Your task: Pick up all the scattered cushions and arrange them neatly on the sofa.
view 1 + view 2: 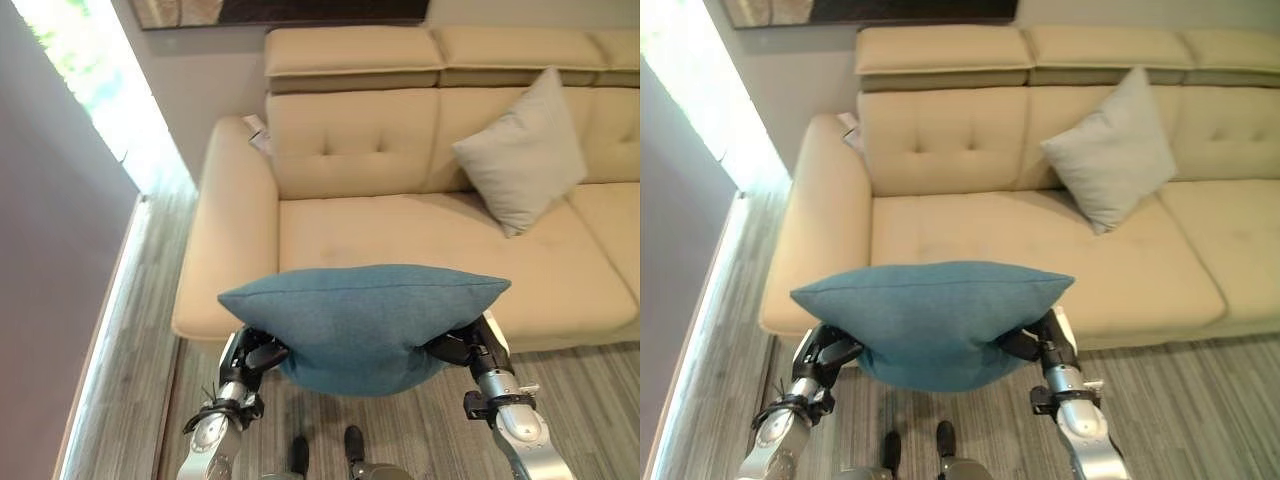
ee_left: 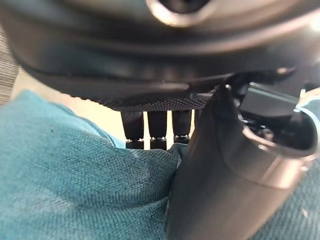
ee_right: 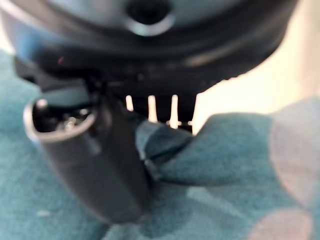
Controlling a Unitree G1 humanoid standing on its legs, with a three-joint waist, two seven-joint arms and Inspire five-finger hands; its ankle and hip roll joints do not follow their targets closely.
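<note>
I hold the teal cushion (image 1: 365,325) between my left hand (image 1: 252,358) and right hand (image 1: 467,347), each pinching an end. It hangs off the floor before the sofa's (image 1: 450,245) front edge; a grey cushion (image 1: 522,150) leans on the backrest.

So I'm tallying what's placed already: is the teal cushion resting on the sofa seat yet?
No, the teal cushion hangs in front of the sofa, pinched between the left robot hand and the right robot hand.

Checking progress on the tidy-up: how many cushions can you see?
2: a teal cushion held between the left hand and right hand, and a grey cushion leaning on the sofa backrest.
</note>
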